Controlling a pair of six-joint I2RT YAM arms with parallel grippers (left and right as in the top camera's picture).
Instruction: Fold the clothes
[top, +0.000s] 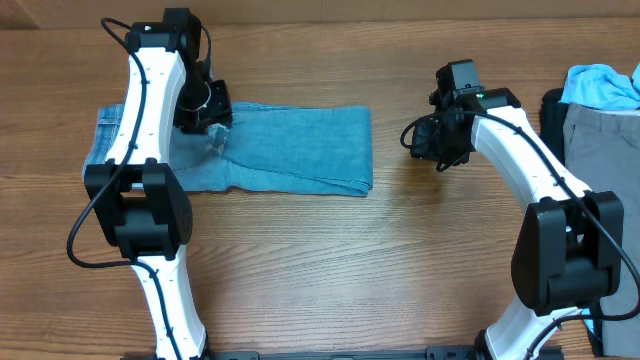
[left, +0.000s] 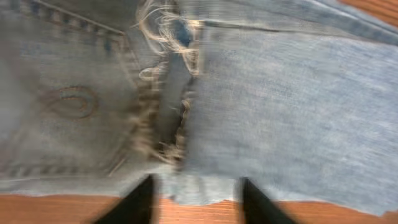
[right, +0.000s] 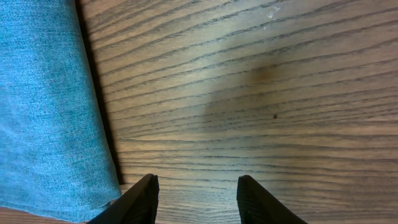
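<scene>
The wooden table (top: 420, 260) is taken up mostly on its left half by the jeans (top: 300, 145). They are laid as a long flat band parallel to the far edge, with the waist end toward the left edge and the doubled leg end stopping just past the middle. At the right edge a heap of other garments is seen: a sky-blue piece (top: 600, 85) on top of a grey one (top: 600, 140), with something black (top: 550, 110) beside them.

The left gripper (top: 213, 128) is held low over the waist part of the jeans. In the left wrist view its fingers are seen spread, with nothing between them, above the denim edge near the stitched back pocket (left: 68, 106) and a frayed tear (left: 171, 106). The right gripper (top: 418, 140) is parked over bare wood just beside the leg end. Its fingers (right: 140, 199) are likewise apart and nothing is grasped.

The step in hand is judged to be between folds: the jeans have been doubled lengthwise but remain long. A further fold across the length is probably called for. For that, one end would have to be pinched through all layers and carried over the other, with the edges kept aligned.
</scene>
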